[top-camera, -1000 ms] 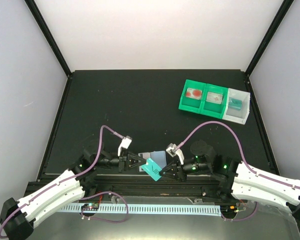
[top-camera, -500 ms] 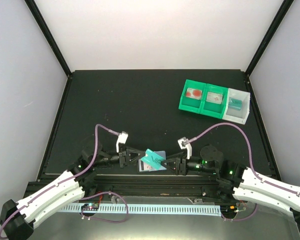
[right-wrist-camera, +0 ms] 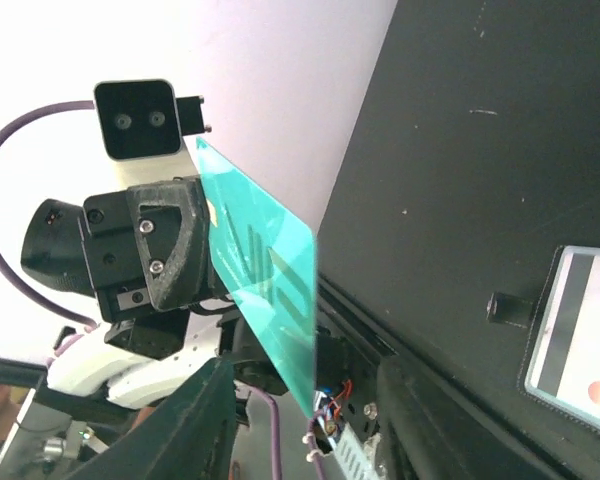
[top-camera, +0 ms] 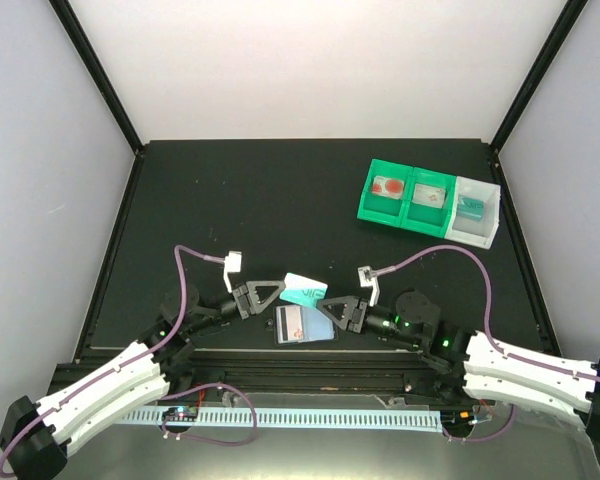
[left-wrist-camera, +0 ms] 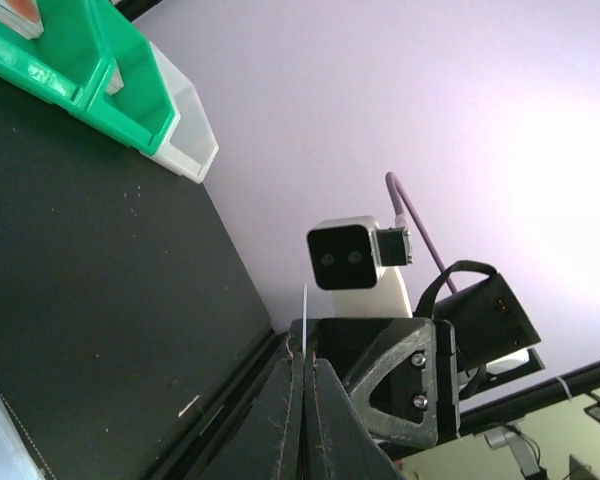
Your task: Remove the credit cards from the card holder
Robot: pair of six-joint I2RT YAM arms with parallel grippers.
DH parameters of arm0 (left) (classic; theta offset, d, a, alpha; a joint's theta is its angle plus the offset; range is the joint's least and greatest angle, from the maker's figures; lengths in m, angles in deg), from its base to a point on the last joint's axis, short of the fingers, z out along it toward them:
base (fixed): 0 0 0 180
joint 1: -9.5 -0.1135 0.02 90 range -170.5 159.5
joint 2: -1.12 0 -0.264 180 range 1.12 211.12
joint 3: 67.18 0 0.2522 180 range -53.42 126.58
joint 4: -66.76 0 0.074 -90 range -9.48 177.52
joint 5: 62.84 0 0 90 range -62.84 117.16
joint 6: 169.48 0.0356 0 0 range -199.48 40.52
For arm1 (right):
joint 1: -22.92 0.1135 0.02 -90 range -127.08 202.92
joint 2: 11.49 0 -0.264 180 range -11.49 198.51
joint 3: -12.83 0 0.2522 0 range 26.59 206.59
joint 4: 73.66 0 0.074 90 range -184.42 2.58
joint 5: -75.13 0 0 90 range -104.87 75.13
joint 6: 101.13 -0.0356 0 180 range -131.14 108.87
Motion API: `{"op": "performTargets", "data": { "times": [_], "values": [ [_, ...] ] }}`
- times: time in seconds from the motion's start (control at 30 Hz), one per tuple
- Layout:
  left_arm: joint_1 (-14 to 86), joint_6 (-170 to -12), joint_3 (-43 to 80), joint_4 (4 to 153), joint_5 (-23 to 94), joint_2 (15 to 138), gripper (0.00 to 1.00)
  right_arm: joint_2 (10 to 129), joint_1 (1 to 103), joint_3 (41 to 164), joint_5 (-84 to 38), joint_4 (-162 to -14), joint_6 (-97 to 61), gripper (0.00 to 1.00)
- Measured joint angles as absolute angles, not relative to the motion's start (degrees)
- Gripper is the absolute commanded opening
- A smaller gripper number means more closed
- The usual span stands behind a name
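Observation:
My left gripper (top-camera: 278, 292) is shut on one teal credit card (top-camera: 305, 290) and holds it above the table. In the left wrist view the card (left-wrist-camera: 305, 315) shows edge-on, sticking out of the closed left gripper (left-wrist-camera: 305, 358). My right gripper (top-camera: 326, 308) is open just right of the card and holds nothing. In the right wrist view the card (right-wrist-camera: 265, 275) hangs between its spread fingers (right-wrist-camera: 198, 415). The black card holder (top-camera: 305, 326) lies open on the table below, with a whitish card showing in it. It also shows in the right wrist view (right-wrist-camera: 580, 330).
A green-and-white three-compartment tray (top-camera: 428, 202) stands at the back right and holds small items; it also shows in the left wrist view (left-wrist-camera: 90, 70). The table's near edge and rail run just below both grippers.
The teal card has risen away from the card holder and toward the back, now in my left gripper. My right gripper no longer grips it. The card holder lies uncovered on the table.

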State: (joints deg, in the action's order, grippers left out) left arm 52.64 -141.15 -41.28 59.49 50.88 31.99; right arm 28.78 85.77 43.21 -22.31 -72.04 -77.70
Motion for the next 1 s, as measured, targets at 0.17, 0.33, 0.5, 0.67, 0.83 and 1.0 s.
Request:
{"op": "performTargets", "data": {
  "times": [0.17, 0.33, 0.5, 0.67, 0.83, 1.0],
  "values": [
    [52.6, -143.0, -41.7, 58.4, 49.0, 31.9, 0.02, 30.8, 85.8, 43.3, -21.5, -69.3, -79.6, 0.21],
    [52.6, -144.1, -42.5, 56.8, 47.4, 31.6, 0.02, 32.2, 85.8, 43.3, -21.4, -66.7, -81.0, 0.19],
    [52.6, -144.9, -43.1, 55.9, 46.8, 31.6, 0.02, 33.5, 85.8, 43.3, -21.2, -65.4, -81.7, 0.08],
    [52.6, -146.0, -44.0, 55.1, 46.3, 31.9, 0.04, 33.5, 85.8, 43.3, -20.8, -64.3, -81.6, 0.01],
    [52.6, -146.5, -44.4, 55.8, 45.2, 31.4, 0.48, 32.1, 85.8, 43.9, -19.4, -66.1, -80.7, 0.01],
    [52.6, -146.3, -44.4, 59.4, 43.6, 28.4, 0.81, 28.1, 85.8, 48.7, -15.6, -76.0, -76.2, 0.01]
  ]
}}
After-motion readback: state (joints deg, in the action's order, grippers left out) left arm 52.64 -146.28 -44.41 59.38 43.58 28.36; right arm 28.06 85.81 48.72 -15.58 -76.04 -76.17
